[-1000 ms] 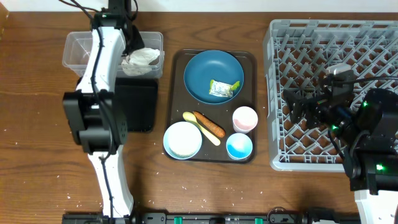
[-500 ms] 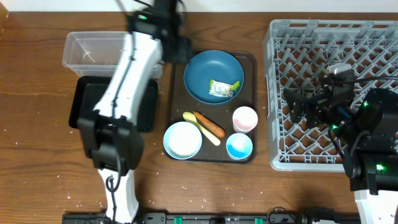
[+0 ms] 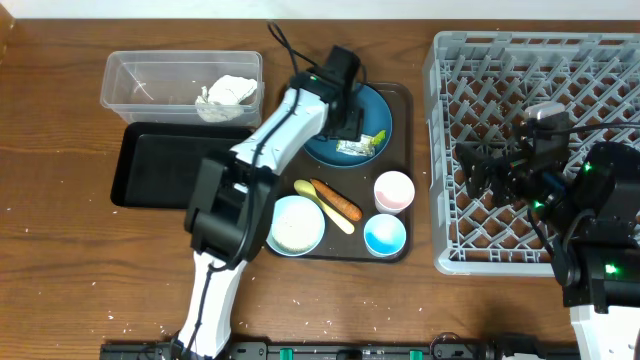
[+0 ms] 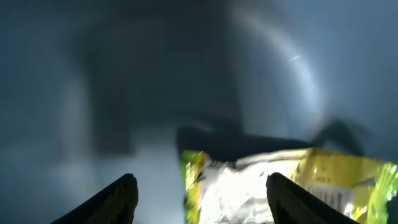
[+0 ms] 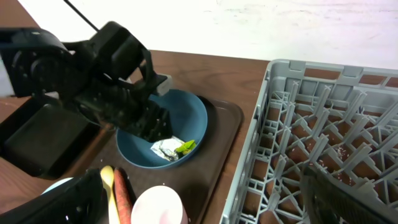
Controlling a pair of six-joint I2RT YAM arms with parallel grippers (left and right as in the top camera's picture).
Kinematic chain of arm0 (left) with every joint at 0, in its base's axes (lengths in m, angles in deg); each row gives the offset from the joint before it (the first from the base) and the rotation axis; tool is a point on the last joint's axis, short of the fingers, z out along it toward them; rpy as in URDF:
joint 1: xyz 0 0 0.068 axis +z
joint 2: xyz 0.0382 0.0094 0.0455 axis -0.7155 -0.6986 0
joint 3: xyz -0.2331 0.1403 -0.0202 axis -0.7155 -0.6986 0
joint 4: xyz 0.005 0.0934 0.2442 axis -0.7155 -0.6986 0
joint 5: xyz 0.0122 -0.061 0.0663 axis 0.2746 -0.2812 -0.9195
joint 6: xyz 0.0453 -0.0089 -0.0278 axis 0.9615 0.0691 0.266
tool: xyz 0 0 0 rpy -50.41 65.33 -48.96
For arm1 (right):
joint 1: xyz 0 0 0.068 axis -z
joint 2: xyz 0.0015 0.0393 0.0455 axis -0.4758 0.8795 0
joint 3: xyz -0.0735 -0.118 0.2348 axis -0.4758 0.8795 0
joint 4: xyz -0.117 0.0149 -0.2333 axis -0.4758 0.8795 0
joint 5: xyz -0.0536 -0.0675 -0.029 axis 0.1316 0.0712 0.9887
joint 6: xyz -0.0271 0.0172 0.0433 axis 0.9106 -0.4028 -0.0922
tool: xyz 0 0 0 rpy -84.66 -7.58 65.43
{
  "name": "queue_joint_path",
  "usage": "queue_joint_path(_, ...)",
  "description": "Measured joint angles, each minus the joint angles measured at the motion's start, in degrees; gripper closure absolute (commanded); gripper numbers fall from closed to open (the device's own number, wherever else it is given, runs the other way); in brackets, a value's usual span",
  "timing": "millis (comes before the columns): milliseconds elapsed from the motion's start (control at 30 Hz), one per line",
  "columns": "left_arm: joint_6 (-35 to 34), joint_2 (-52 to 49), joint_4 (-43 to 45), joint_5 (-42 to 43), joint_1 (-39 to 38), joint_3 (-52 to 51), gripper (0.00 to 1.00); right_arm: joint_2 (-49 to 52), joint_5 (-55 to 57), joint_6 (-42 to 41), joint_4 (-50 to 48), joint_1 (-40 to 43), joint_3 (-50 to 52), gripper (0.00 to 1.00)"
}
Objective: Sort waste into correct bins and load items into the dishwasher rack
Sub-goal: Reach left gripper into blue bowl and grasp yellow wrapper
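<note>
**Wrapper pickup on the plate, pincer not yet closed**

The step in hand looks like waste sorting. The left pincer (image 4: 200,186) hangs over the large round blue plate (image 3: 378,108) with its jaws apart and nothing held. They straddle the left end of the crumpled white wrapper with yellow-green print (image 3: 362,143), which lies on the right part of the plate.

The next move probably calls for a short descent and a firm close on the thin film. The wrapper would then be carried left to the clear plastic rectangular tub (image 3: 130,75) at the far left.

The right pincer (image 3: 468,172) waits wide open and empty over the light grey pegged dishwasher rack (image 3: 600,60).

The left wrist view is badly blurred, so I cannot tell whether the fingertips touch the plate. The arm covers the plate's left side. Loose rice grains cannot be made out.
</note>
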Motion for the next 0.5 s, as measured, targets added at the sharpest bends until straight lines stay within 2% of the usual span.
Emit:
queue_joint_path(67,-0.15,-0.63,1.11,0.02,-0.37,0.0,0.27,0.0,0.0,0.0,0.02,0.0,0.0,0.01)
queue_joint_path(300,-0.39,-2.56,2.23,-0.26,-1.46,0.13,0.28,0.0,0.02,0.0,0.07,0.0,0.0,0.01)
queue_joint_path(367,-0.63,-2.56,2.23,-0.28,-1.84,0.13,0.45,0.0,0.02,0.0,0.09,0.0,-0.02,0.01)
queue_joint_path(500,-0.85,-2.69,2.19,-0.11,-2.6,0.13,0.86,0.0,0.02,0.0,0.22,0.0,-0.02,0.01)
